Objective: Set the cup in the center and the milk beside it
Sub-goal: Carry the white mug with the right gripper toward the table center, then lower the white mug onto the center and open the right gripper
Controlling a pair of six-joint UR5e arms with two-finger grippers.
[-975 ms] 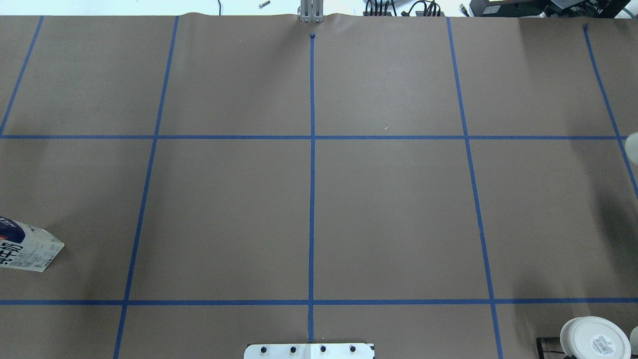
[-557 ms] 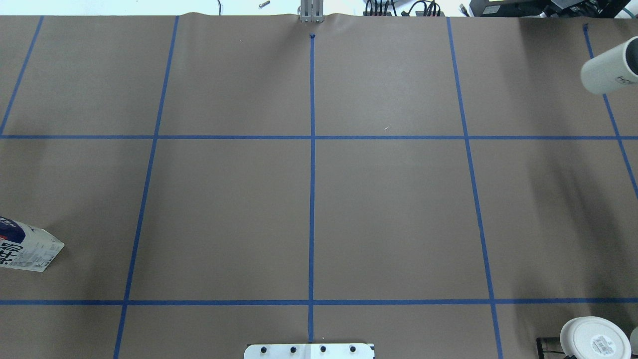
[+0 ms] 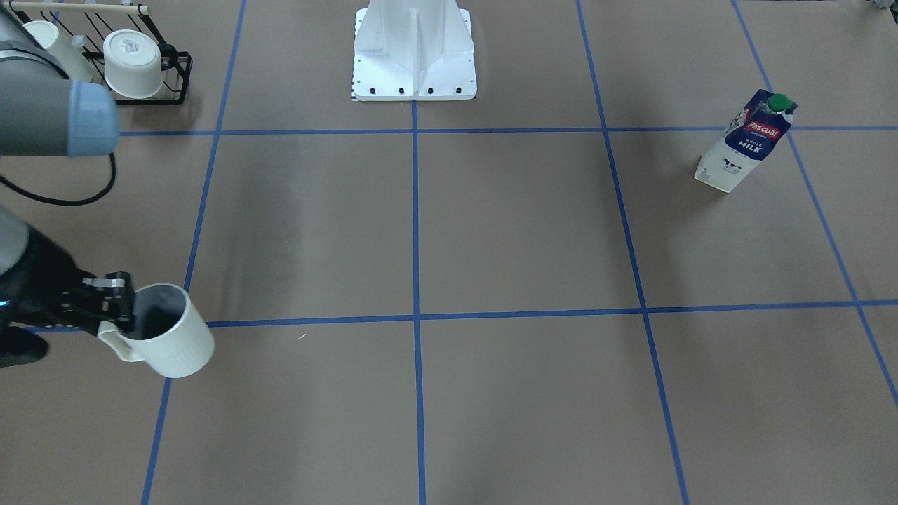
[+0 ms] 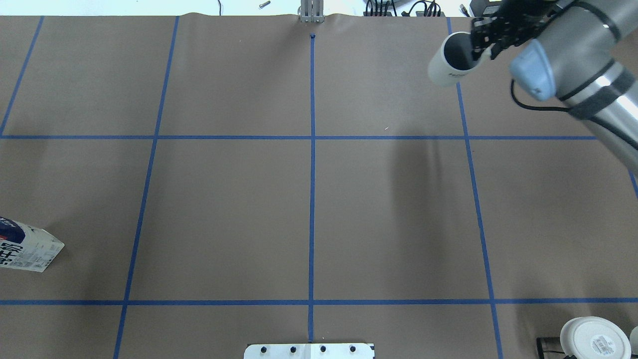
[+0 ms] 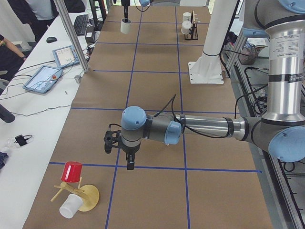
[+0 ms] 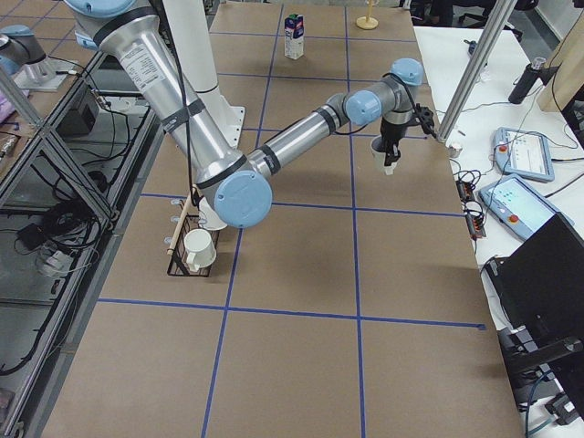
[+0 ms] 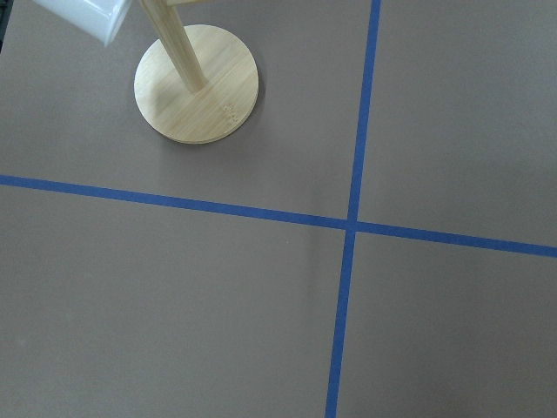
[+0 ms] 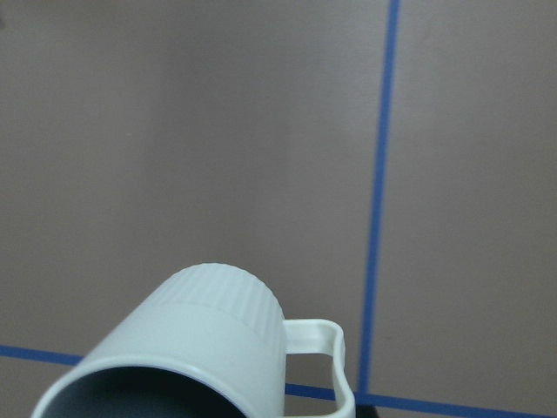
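Observation:
The cup is a small ribbed white mug with a loop handle and a dark inside. My right gripper is shut on its rim next to the handle and holds it tilted above the table. In the overhead view the cup hangs at the far right, over a blue tape line, with the gripper beside it. It fills the bottom of the right wrist view. The milk stands upright at the table's left side. My left gripper hovers above the table far from the milk; I cannot tell whether it is open.
A black wire rack with white cups stands near the base on the right side. A wooden mug tree with a red cup stands at the table's left end. The white robot base is at the near middle edge.
My right arm has swung in from the right edge, carrying the cup leftward and toward the far side. The milk has not moved.

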